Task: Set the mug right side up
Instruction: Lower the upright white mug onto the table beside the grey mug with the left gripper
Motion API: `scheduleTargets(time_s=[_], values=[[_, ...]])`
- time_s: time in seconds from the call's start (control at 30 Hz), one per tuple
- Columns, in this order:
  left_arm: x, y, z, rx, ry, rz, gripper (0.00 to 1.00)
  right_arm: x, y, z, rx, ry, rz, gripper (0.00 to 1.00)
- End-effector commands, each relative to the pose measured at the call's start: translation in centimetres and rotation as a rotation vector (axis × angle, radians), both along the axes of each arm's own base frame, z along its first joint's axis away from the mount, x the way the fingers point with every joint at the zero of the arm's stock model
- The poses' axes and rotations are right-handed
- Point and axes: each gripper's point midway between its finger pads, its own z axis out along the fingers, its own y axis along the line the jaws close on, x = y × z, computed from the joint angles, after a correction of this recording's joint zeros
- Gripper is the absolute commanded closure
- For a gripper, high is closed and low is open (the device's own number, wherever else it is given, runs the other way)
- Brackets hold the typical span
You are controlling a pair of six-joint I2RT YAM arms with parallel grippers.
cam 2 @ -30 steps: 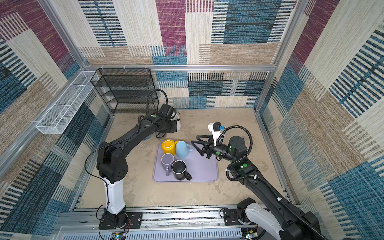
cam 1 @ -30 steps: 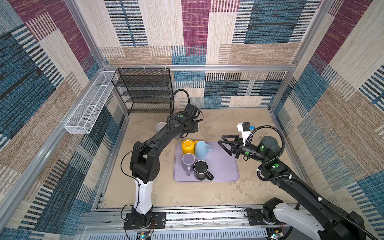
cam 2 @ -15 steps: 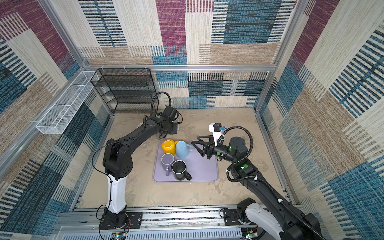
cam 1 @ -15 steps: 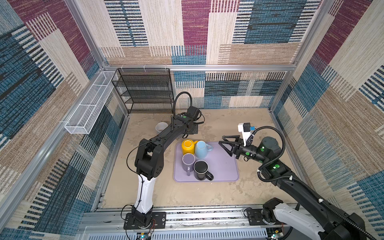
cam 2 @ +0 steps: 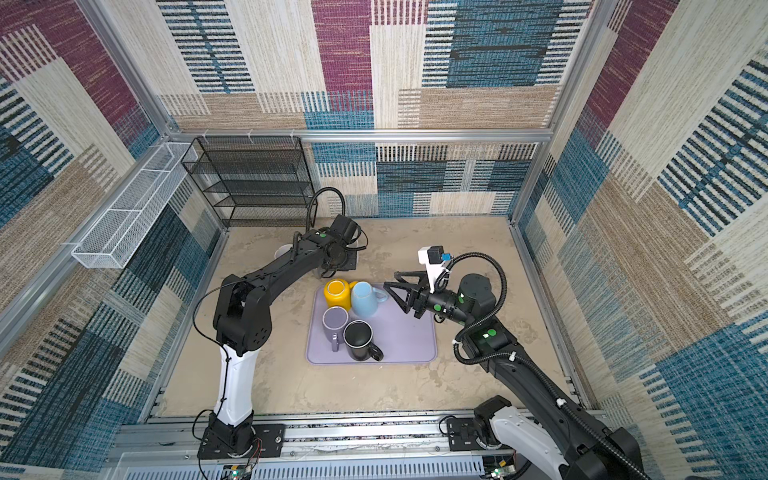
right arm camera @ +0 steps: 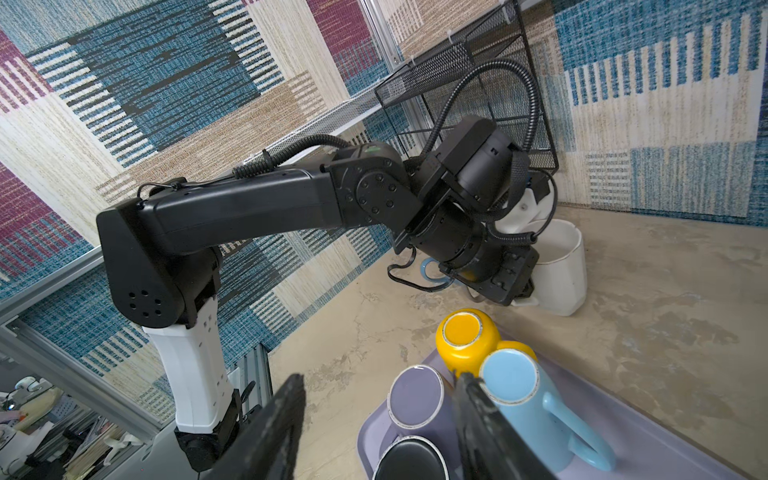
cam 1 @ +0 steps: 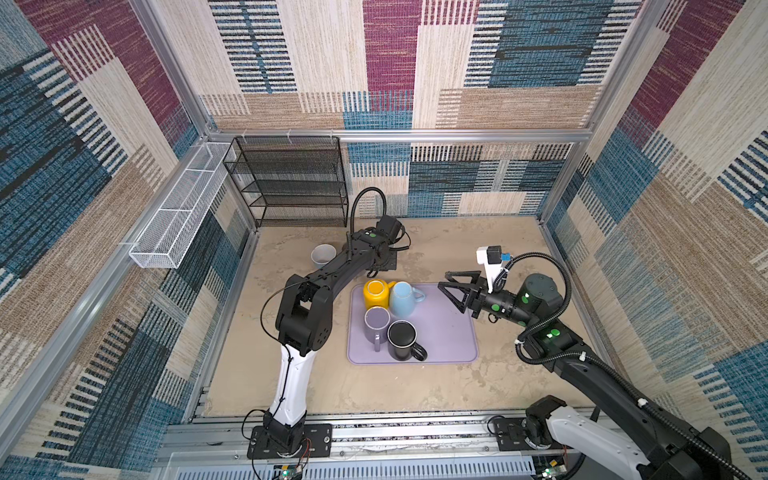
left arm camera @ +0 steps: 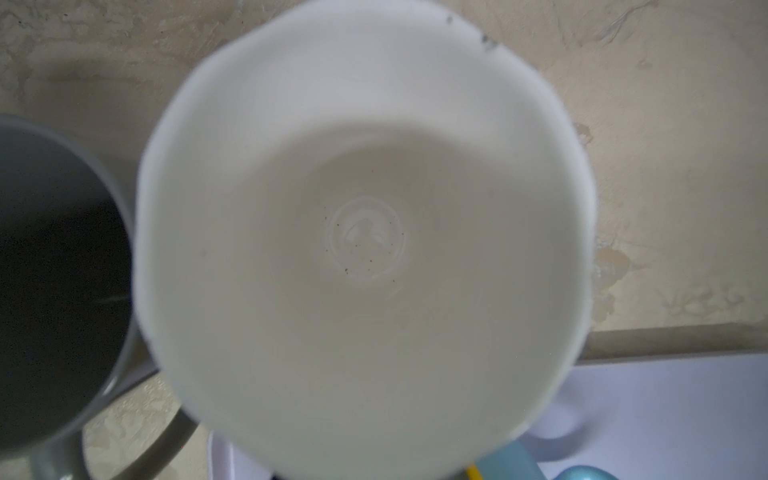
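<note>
A white mug [right arm camera: 559, 270] is being lowered mouth up toward the table just behind the tray. The left wrist view looks straight down into the white mug [left arm camera: 365, 241]. My left gripper [right arm camera: 528, 296] is shut on the mug's near side; its fingertips are hidden, and the arm covers the mug in both top views. The left gripper [cam 1: 384, 261] points downward. My right gripper [cam 1: 444, 279] hovers open and empty over the tray's right part, aimed at the light blue mug [cam 1: 403, 298]. In the right wrist view the right gripper [right arm camera: 380, 378] has its jaws wide apart.
A purple tray [cam 1: 449, 340] carries a yellow mug [cam 1: 375, 292], the light blue one, a purple mug [cam 1: 376, 322] and a black mug [cam 1: 401, 337], all bottom up. A grey mug [cam 1: 323, 254] stands upright beside the left arm. A black wire shelf [cam 1: 291, 183] stands at the back.
The left arm's elbow has swung toward the right and back, uncovering the grey mug, while its gripper came down a little. The right arm has not moved.
</note>
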Motion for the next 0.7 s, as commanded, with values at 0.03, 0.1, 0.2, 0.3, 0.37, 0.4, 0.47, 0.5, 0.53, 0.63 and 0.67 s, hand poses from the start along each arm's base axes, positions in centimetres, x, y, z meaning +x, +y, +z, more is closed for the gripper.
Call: scheduleTargets(time_s=[0.03,0.1,0.2,0.3,0.37,0.4,0.47,0.5,0.53,0.63,0.67], values=[[1.0,-0.1,0.6,-0.007,-0.042,0.024,1.0,0.0,-0.1,0.3,0.007,-0.017,-0.003,0.4],[1.0,-0.1,0.5,-0.007,-0.039,0.025,1.0,0.0,-0.1,0.3,0.007,-0.016,-0.004,0.4],[1.0,-0.2,0.2,-0.008,-0.034,0.026,1.0,0.0,-0.1,0.3,0.007,-0.015,-0.005,0.4],[0.9,-0.3,-0.1,-0.008,-0.027,0.026,1.0,0.0,-0.2,0.3,0.005,-0.018,-0.007,0.4],[0.9,-0.3,-0.2,-0.01,-0.026,0.026,1.0,0.0,-0.2,0.3,0.004,-0.019,-0.009,0.4],[0.9,-0.3,-0.2,-0.009,-0.025,0.028,1.0,0.0,-0.2,0.3,0.004,-0.018,-0.01,0.4],[0.9,-0.3,-0.3,-0.009,-0.025,0.028,1.0,0.1,-0.3,0.4,0.003,-0.02,-0.012,0.4],[1.0,-0.3,-0.3,-0.01,-0.024,0.031,1.0,0.0,-0.3,0.4,0.004,-0.019,-0.011,0.4],[0.9,-0.2,-0.5,-0.007,-0.021,0.032,1.0,0.0,-0.3,0.4,0.003,-0.021,-0.012,0.4],[0.9,-0.2,-0.6,-0.007,-0.019,0.035,1.0,0.0,-0.3,0.5,0.003,-0.021,-0.014,0.4],[0.9,-0.3,-0.6,-0.006,-0.019,0.034,1.0,0.0,-0.3,0.5,0.003,-0.021,-0.013,0.4]])
